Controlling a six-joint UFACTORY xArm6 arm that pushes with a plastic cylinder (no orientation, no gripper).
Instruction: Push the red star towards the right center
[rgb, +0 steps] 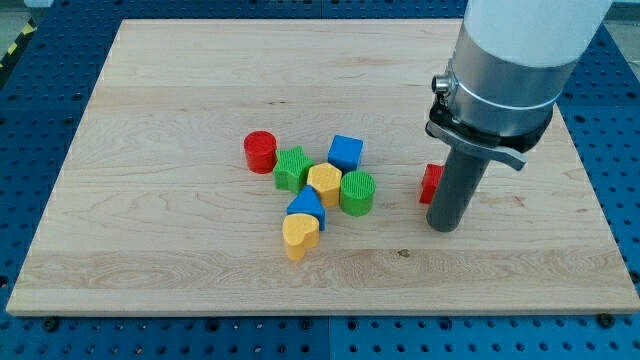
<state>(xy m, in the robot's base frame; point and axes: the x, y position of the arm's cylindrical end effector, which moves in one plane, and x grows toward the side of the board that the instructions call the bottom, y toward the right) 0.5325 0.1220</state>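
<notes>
The red star (431, 183) lies right of the board's middle, mostly hidden behind my rod; only its left part shows. My tip (443, 226) rests on the wooden board (180, 270), just below and to the right of the star, touching or nearly touching it. The rod hangs from a wide white and grey arm end at the view's top right.
A cluster sits left of the star: red cylinder (260, 151), green star (292, 167), blue cube (346, 152), yellow hexagon (324, 183), green cylinder (357, 192), a blue block (307, 207), yellow heart (299, 236). A blue pegboard (40, 100) surrounds the board.
</notes>
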